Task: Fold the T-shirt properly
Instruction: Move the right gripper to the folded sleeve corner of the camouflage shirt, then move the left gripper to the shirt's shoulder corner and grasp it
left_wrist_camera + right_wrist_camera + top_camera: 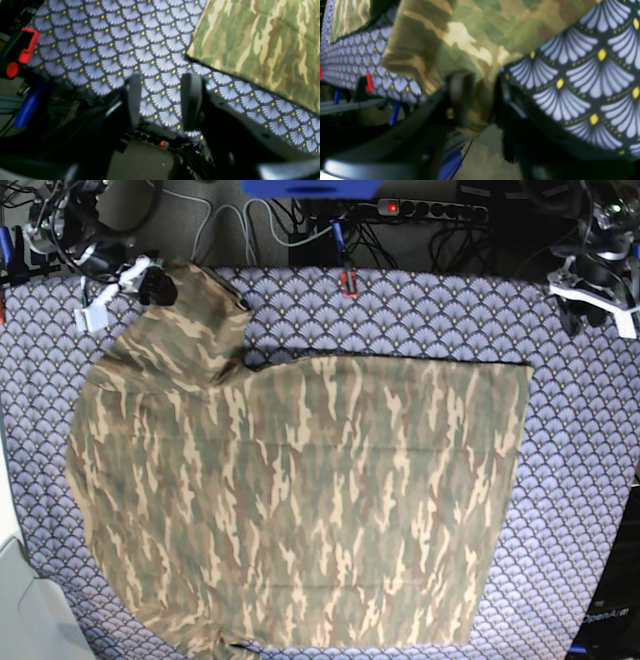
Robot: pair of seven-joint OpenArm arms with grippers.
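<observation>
We see on the left gripper (162, 100) two flat, matt black fingers (191, 100) on dark, smooth housings. The right gripper (476, 97) has the same black build, with a small yellowish spot on one finger. From the base view, both arms show white brackets, black joints and loose cabling.

The T-shirt (300, 500) lies flat on the tablecloth (580, 480) and covers most of it. One sleeve (427, 50) reaches to the table edge, and its tip sits between the jaws of the right gripper (476, 97), which stands at that edge. Beside these jaws, on the right in the wrist view, there is bare tablecloth. The left gripper (162, 100) is at the opposite corner, apart from the shirt; between its jaws only tablecloth shows, and the shirt edge lies ahead of them to the right.
</observation>
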